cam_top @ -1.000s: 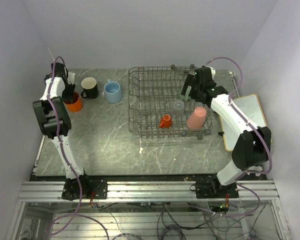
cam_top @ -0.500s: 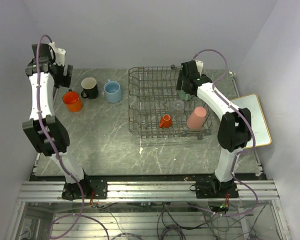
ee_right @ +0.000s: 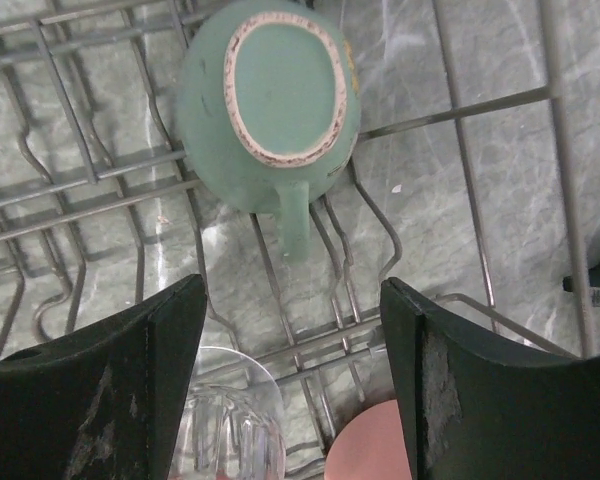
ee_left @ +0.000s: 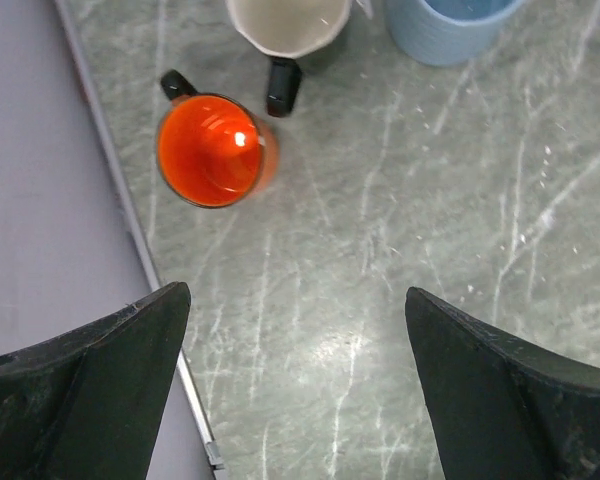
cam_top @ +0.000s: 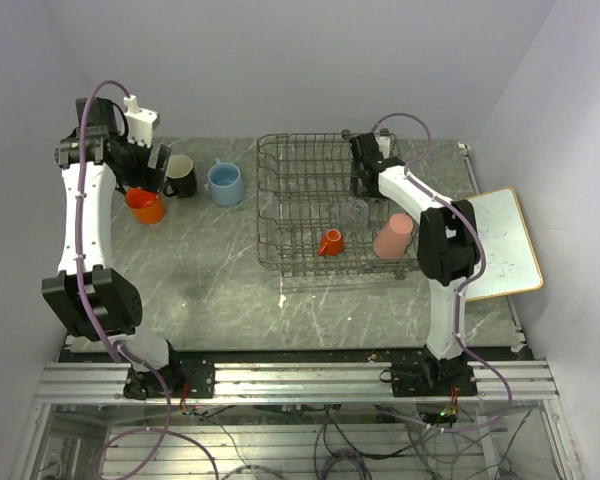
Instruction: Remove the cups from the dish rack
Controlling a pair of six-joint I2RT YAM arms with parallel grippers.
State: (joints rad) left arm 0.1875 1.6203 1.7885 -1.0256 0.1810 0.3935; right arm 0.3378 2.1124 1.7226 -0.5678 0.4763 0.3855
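Observation:
The grey wire dish rack (cam_top: 280,200) holds a tiny orange cup (cam_top: 330,242), a pink tumbler (cam_top: 393,236) and a clear glass (cam_top: 356,211). A pale green cup (ee_right: 270,100) stands upside down on the rack's tines (ee_right: 80,195), handle toward my right gripper (ee_right: 290,290). That gripper (cam_top: 363,182) hovers open above it, gripping nothing, with the glass (ee_right: 225,420) and tumbler (ee_right: 365,450) near its fingertips. On the table to the left stand an orange mug (cam_top: 145,205), a black mug (cam_top: 179,175) and a light blue mug (cam_top: 225,183). My left gripper (ee_left: 295,295) hangs open above the table near the orange mug (ee_left: 210,150).
A white board with a wooden frame (cam_top: 500,245) lies right of the rack, partly past the table's right edge. The table's left edge (ee_left: 120,210) runs close beside the orange mug. Bare marbled tabletop (cam_top: 210,290) lies in front of the rack.
My left gripper let go of the orange mug, opened wide and rose above it. My right arm came down toward the green cup, jaws narrowing a little.

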